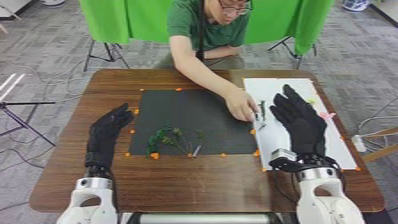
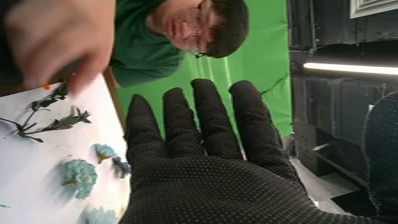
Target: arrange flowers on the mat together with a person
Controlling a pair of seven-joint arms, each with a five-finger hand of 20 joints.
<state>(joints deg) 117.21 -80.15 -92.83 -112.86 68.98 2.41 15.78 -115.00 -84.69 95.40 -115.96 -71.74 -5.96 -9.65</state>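
Observation:
My left hand (image 1: 108, 126) hovers partly open at the left edge of the dark mat (image 1: 191, 112). Green sprigs (image 1: 162, 137) and thin stems lie on the mat's lower part. Above the white sheet (image 1: 265, 90) my right hand (image 1: 304, 127) is open, holding nothing. A person's hand (image 1: 238, 102) reaches to a dark green sprig (image 1: 260, 115) by the sheet's left edge. In the right wrist view, my right hand (image 2: 218, 187) has straight fingers; the person's fingers are at one end of the leafy sprig (image 2: 62, 122), and bluish flowers (image 2: 80, 177) lie on the sheet.
Brown wooden table (image 1: 124, 185) surrounds the mat, with orange markers (image 1: 155, 156) along the mat's edges. A pink flower (image 1: 327, 116) lies right of my right hand. The person leans in from the far side, the arm crossing the mat's far right part.

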